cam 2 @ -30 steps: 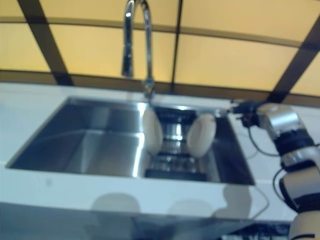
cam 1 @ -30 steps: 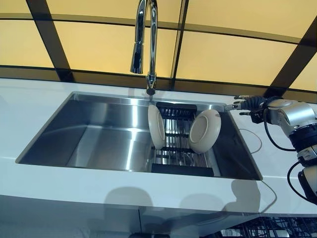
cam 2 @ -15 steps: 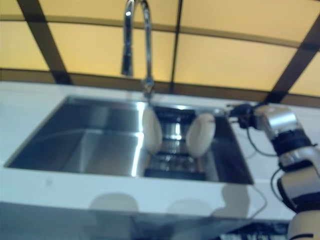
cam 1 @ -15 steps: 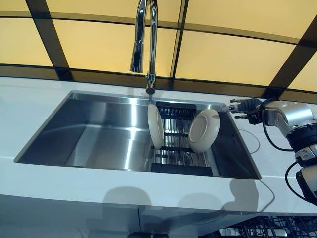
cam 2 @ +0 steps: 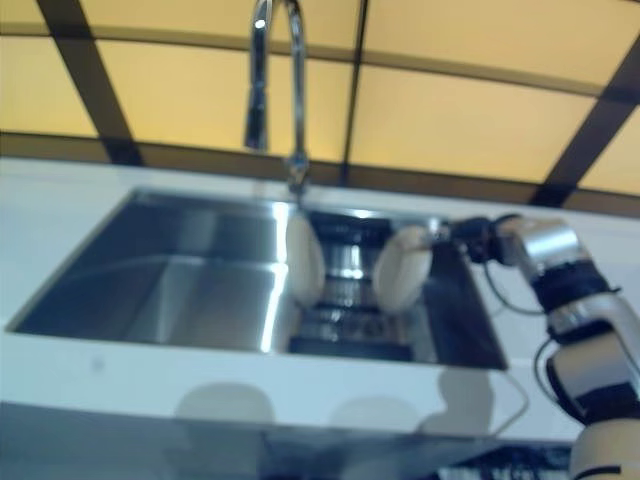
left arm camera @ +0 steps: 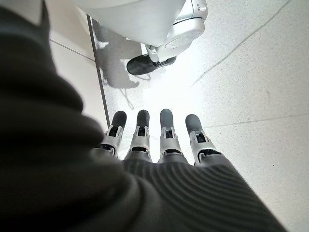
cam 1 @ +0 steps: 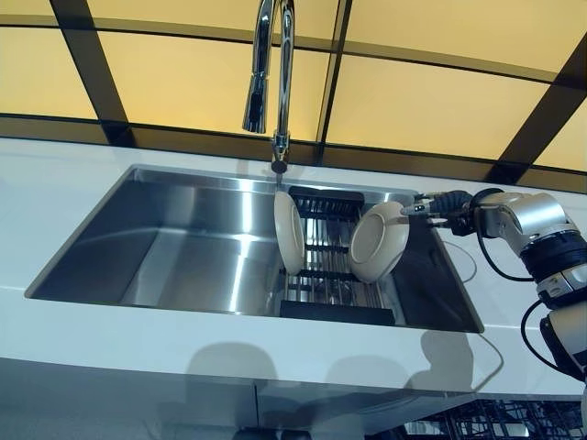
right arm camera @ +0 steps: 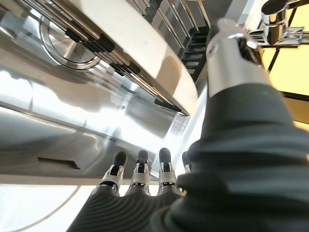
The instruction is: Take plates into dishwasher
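Observation:
Two cream plates stand on edge in a dark rack [cam 1: 330, 275] in the right part of the sink: a left plate [cam 1: 288, 233] and a right plate [cam 1: 378, 242]. My right hand [cam 1: 438, 203] reaches in from the right over the sink's rim. Its fingers are straight and their tips are at the right plate's upper edge; I cannot tell if they touch. In the right wrist view the fingers [right arm camera: 140, 171] are straight, with the plate [right arm camera: 140, 43] just past them. My left hand [left arm camera: 159, 140] shows only in the left wrist view, fingers straight, hanging over the floor.
A tall chrome faucet [cam 1: 271, 73] rises behind the steel sink [cam 1: 183, 247], just behind the rack. A white counter [cam 1: 55, 192] surrounds the sink. A thin cable [cam 1: 472, 261] loops on the counter at the right. A dark dishwasher rack [cam 1: 495, 423] shows at the lower right.
My right hand has moved left from beside the sink's right rim to the right plate's upper edge. The plates have not moved. The camera has shifted slightly.

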